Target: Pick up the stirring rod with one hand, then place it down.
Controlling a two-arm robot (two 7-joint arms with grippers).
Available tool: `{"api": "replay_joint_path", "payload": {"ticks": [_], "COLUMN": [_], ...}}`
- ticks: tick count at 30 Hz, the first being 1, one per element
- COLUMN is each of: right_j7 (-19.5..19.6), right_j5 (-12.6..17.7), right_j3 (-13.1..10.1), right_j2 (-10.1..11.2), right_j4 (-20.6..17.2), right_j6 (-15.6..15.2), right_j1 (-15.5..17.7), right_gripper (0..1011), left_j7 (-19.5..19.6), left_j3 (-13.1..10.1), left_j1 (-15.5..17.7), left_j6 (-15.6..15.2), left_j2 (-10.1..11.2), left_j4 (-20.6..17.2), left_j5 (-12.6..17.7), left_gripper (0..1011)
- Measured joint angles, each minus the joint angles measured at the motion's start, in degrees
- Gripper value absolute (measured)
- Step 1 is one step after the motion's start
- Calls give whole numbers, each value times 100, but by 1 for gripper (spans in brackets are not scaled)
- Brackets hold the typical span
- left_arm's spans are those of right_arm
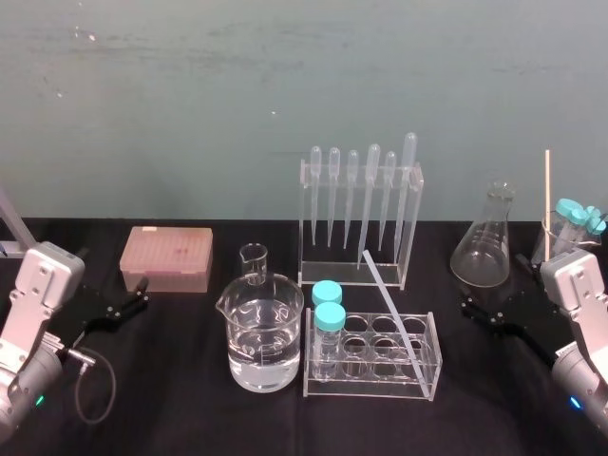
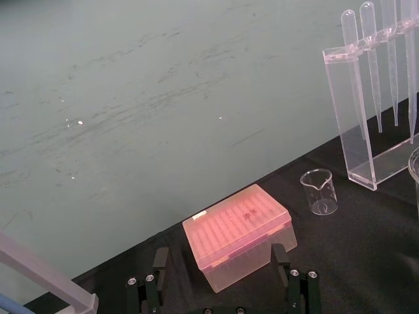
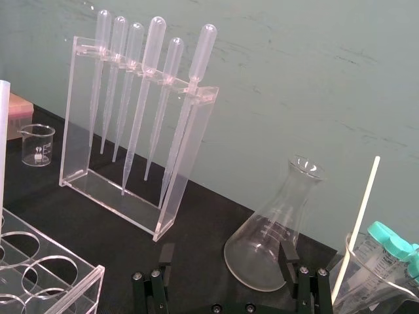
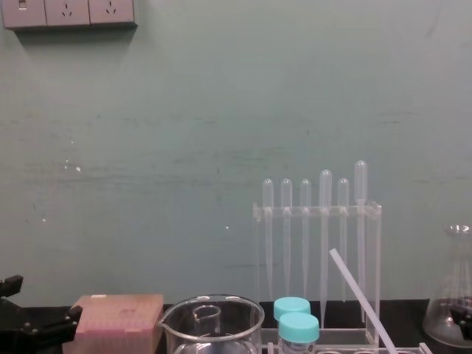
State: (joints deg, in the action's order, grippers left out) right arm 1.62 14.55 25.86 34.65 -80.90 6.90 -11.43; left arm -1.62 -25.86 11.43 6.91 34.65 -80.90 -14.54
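Stirring rod [image 1: 391, 313] stands slantwise in a hole of the clear tube rack [image 1: 432, 366] at mid-desk. Its near end is at the rack's front right. Its far end is raised, pointing toward the pipette stand [image 1: 413, 228] behind. Nothing grips it.

Left gripper [image 2: 220, 260] is low over the black desk [image 1: 190, 399] at the left, facing the pink box [image 1: 166, 258]. Its fingers [image 2: 160, 261] are spread wide and hold nothing.

Right gripper [image 3: 226, 254] is at the right, facing the flask [image 3: 278, 229]. Its jaws are also wide apart and hold nothing.

Both grippers are well apart from the rod. A beaker [image 1: 264, 332] of clear liquid sits just left of the rack.
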Motion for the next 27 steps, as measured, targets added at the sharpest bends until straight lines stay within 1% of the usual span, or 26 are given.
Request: {"api": "replay_joint_path", "payload": {"ticks": [9,11,13,14,15,16,17,18,19,20,21,22,23,24,27], "right_j7": [-13,-41,-45,-45,-45,-47,-59,-107,-149,-260,-260,-392,-461,-610,-876], "right_j5": [-29,-66,-116,-174,-174,-226,-250,-298,-319,-345,-345,-363,-368,-368,-335], "right_j3": [-22,-60,-115,-147,-147,-173,-184,-190,-190,-176,-176,-148,-130,-90,-6], "right_j2": [-5,-11,-21,-25,-25,-31,-34,-41,-46,-60,-60,-77,-87,-105,-140], "right_j4": [-1,-17,-57,-97,-97,-135,-154,-190,-209,-243,-243,-270,-278,-288,-289], "right_j6": [2,61,205,360,360,533,625,798,909,1094,1094,1254,1317,1431,1564], "right_j1": [6,28,60,80,80,89,91,84,74,36,36,-1,-20,-63,-133], "right_gripper": [1003,1003,1003,1003,1003,1003,1003,1003,1003,1003,1003,1003,1003,1003,1003], "left_j7": [0,0,0,0,0,0,0,0,0,0,0,0,0,0,0], "left_j3": [0,0,0,0,0,0,0,0,0,0,0,0,0,0,0], "left_j1": [0,0,0,0,0,0,0,0,0,0,0,0,0,0,0], "left_j6": [0,0,0,0,0,0,0,0,0,0,0,0,0,0,0], "left_j2": [0,0,0,0,0,0,0,0,0,0,0,0,0,0,0], "left_j4": [0,0,0,0,0,0,0,0,0,0,0,0,0,0,0], "left_j5": [0,0,0,0,0,0,0,0,0,0,0,0,0,-1,0], "left_gripper": [1000,1000,1000,1000,1000,1000,1000,1000,1000,1000,1000,1000,1000,1000,1000]}}
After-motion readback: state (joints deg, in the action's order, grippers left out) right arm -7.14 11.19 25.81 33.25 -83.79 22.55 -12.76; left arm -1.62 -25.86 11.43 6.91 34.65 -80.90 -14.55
